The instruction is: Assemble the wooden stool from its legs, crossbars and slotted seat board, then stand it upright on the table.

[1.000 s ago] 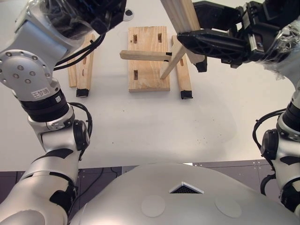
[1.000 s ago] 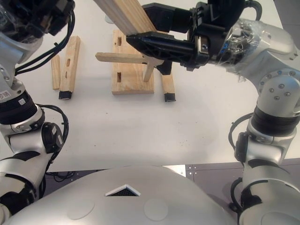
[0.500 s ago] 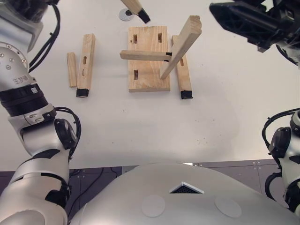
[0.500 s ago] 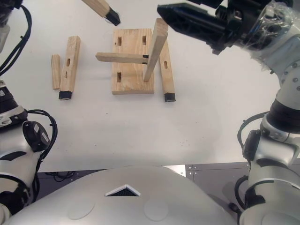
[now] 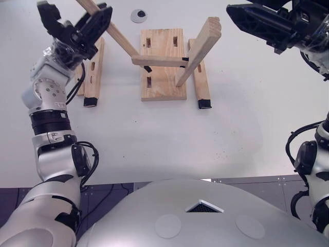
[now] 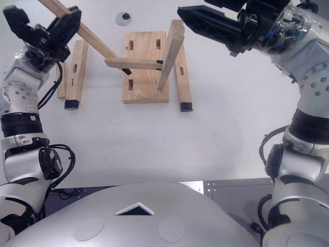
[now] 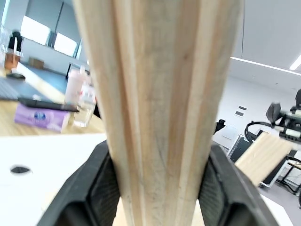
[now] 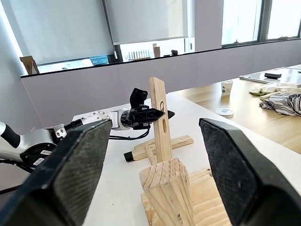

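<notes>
The slotted seat board lies flat at mid-table. One leg stands tilted in it, with a crossbar sticking out sideways toward the left. My left gripper, up at the left, is shut on another leg. That leg slants down so its black-tipped end sits by the crossbar's free end, above a near-left slot. In the left wrist view the leg is clamped between both pads. My right gripper hangs open, just right of and above the standing leg's top.
A third leg lies along the board's right edge. To the left, a fourth leg and a short crossbar lie side by side. A small round disc sits beyond the board. The near half of the table is bare.
My left gripper has come down at the left, bringing its leg's black tip from beyond the board to the crossbar's free end. The right gripper let go of the standing leg and drew back.
</notes>
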Robot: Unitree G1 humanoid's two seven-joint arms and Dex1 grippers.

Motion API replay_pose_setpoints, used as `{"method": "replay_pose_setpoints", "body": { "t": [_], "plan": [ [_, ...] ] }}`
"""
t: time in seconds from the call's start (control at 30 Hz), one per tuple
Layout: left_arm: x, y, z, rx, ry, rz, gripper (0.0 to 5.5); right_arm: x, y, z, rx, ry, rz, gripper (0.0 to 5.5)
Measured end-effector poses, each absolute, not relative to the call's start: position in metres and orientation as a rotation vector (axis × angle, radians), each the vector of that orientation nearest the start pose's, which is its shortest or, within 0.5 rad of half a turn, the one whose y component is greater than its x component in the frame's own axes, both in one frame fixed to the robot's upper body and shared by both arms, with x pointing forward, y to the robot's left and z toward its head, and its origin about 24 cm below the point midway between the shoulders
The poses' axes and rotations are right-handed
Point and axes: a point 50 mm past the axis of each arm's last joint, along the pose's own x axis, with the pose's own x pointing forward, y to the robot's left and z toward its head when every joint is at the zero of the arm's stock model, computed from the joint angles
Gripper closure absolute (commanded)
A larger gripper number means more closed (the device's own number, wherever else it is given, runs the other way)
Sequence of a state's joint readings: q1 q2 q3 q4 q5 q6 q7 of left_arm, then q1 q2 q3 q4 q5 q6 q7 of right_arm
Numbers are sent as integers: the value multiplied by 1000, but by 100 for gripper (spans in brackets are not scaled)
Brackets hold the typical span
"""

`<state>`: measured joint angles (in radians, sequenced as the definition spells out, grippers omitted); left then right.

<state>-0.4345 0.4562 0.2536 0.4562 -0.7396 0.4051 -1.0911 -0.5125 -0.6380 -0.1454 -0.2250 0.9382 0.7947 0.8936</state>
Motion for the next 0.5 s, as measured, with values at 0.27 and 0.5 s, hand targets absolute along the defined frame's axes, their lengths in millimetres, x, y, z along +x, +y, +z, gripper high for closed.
{"method": "replay_pose_setpoints", "body": {
  "t": [0.27,0.5],
  "plan": [
    [304,236,90,-488,-10,-941,347,274,-175,213,191,-7,1227,209],
    [308,238,102,-255,43,-1125,347,276,-175,206,157,9,1203,209]
  ]
}}
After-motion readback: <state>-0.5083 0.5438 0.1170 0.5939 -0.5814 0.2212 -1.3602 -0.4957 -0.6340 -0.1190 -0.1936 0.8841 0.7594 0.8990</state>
